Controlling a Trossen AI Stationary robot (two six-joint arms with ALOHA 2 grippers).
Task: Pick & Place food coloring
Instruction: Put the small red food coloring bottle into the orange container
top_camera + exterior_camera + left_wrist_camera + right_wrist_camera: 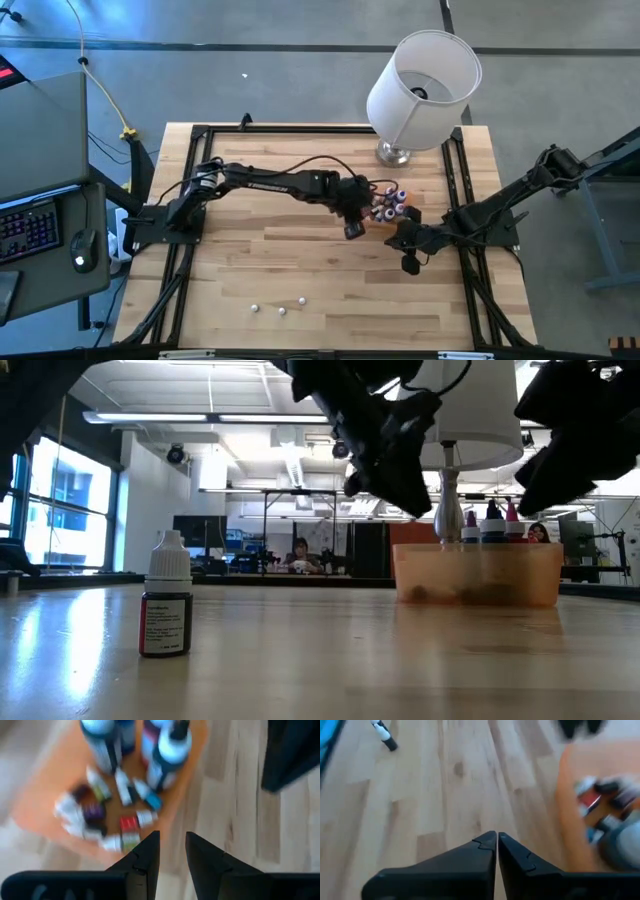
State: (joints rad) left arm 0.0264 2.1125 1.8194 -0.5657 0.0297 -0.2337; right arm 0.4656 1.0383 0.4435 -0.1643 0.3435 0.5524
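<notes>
We hold our left gripper (172, 851) over the near edge of the orange plastic tray (45, 795), its fingers parted by a narrow gap and gripping nothing. Most small white-capped food coloring bottles (125, 822) lie jumbled in that tray beside taller blue bottles (167, 755). One dark-bodied bottle (166, 607) stands upright alone on the pale wooden table (300, 255). Our right gripper (496, 845) hovers beside the tray, fingers pressed together, empty.

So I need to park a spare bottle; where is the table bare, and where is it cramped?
Bare wood spans between the left arm's base and the three stray bottles near the front edge. Crowded: around the orange tray, where both grippers, left and right, hang beside the lamp.
</notes>
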